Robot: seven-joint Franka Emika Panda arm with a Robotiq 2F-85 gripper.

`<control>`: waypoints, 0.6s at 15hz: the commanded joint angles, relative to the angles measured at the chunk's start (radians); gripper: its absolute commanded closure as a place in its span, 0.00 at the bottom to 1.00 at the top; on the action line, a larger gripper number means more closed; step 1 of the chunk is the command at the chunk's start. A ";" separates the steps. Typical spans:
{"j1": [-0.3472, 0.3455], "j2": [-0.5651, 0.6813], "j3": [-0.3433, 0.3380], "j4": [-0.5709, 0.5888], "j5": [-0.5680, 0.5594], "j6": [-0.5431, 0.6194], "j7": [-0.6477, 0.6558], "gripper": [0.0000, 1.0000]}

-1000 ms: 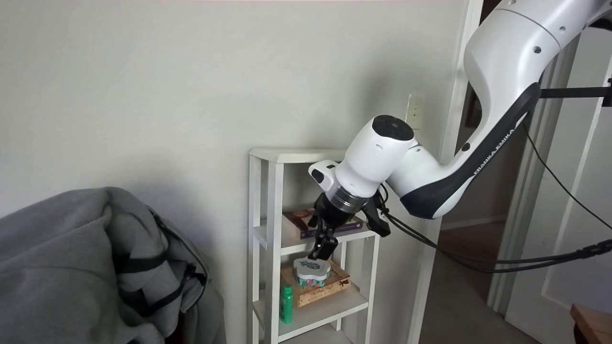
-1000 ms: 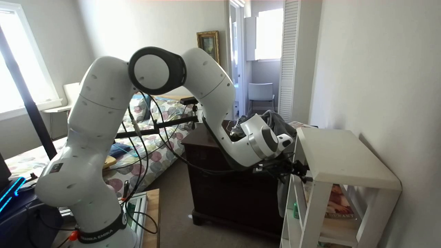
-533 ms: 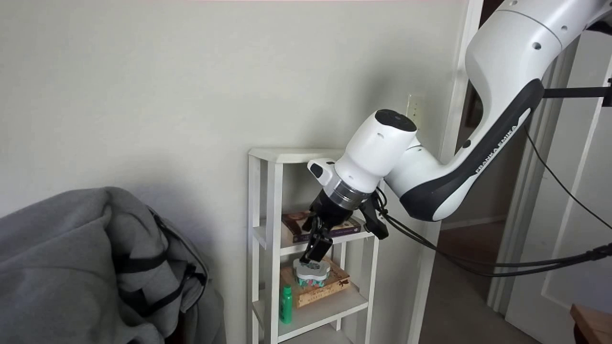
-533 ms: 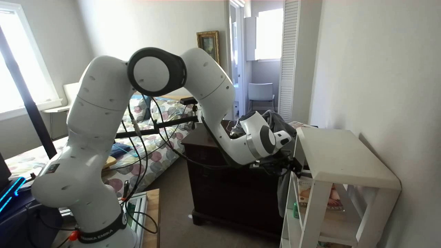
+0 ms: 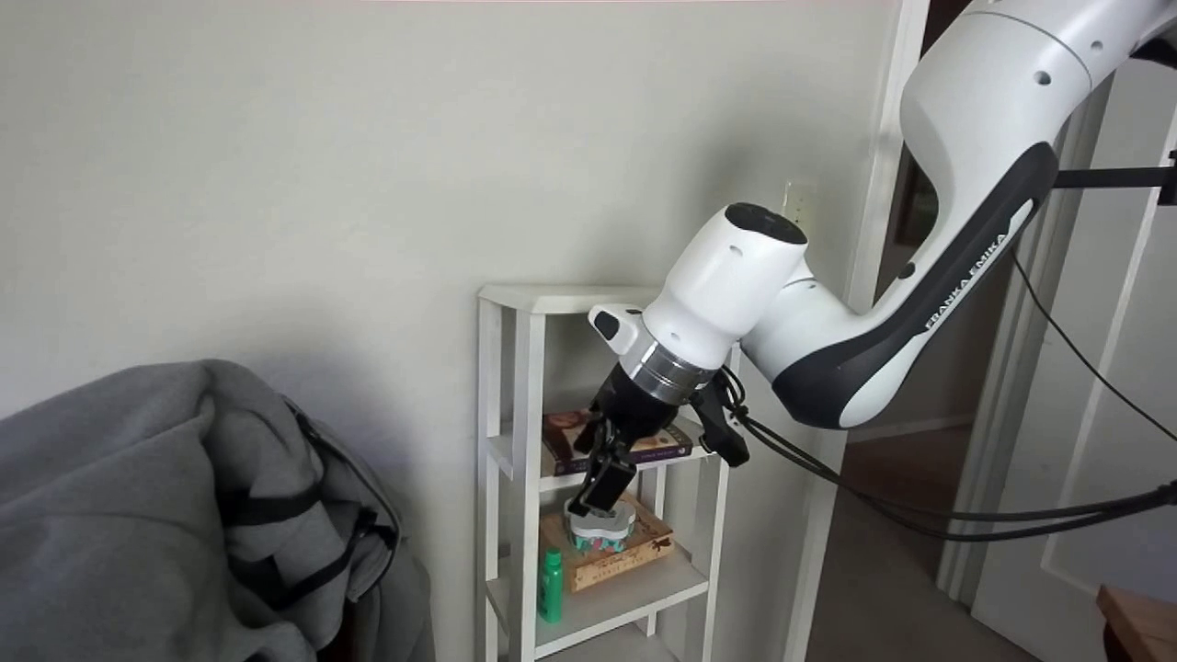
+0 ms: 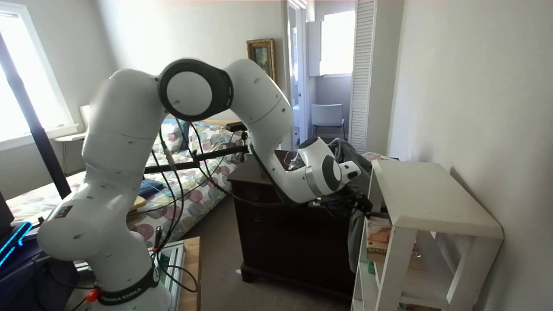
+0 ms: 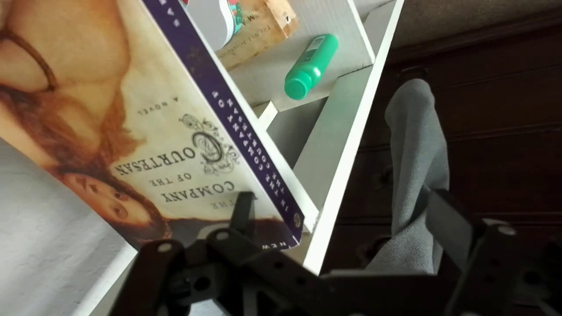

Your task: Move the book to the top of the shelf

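Observation:
The book (image 5: pixel 662 450) lies flat on the upper inner tier of the white shelf (image 5: pixel 529 414), under its top board (image 6: pixel 436 194). In an exterior view its near end (image 6: pixel 379 239) shows beside the front post. In the wrist view the book's cover (image 7: pixel 184 145) and purple spine fill the left side, and the spine runs along the board's edge. My gripper (image 5: pixel 593 464) is at the shelf's open side, in front of the book. In the wrist view the gripper (image 7: pixel 347 219) is wide open. One finger lies over the cover, seemingly touching it; the other hangs outside the shelf post.
On the tier below stand a green bottle (image 5: pixel 551 586) and a floral tin (image 5: pixel 599 531) on a tan box (image 5: pixel 625 563). Grey cloth (image 5: pixel 184 506) drapes beside the shelf, over a dark dresser (image 6: pixel 298 246). A wall stands behind the shelf.
The book has slid along its tier with my gripper, leftward in both exterior views, toward the shelf's front post. My gripper has shifted the same way, still with a finger over the book.

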 commanded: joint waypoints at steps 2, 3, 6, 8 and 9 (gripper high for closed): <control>0.093 -0.055 -0.100 0.014 -0.081 -0.068 0.156 0.00; 0.115 -0.067 -0.124 0.019 -0.103 -0.093 0.191 0.00; 0.203 -0.098 -0.204 0.029 -0.235 -0.234 0.299 0.00; 0.235 -0.101 -0.208 0.011 -0.260 -0.321 0.312 0.00; 0.246 -0.097 -0.206 0.003 -0.261 -0.355 0.307 0.00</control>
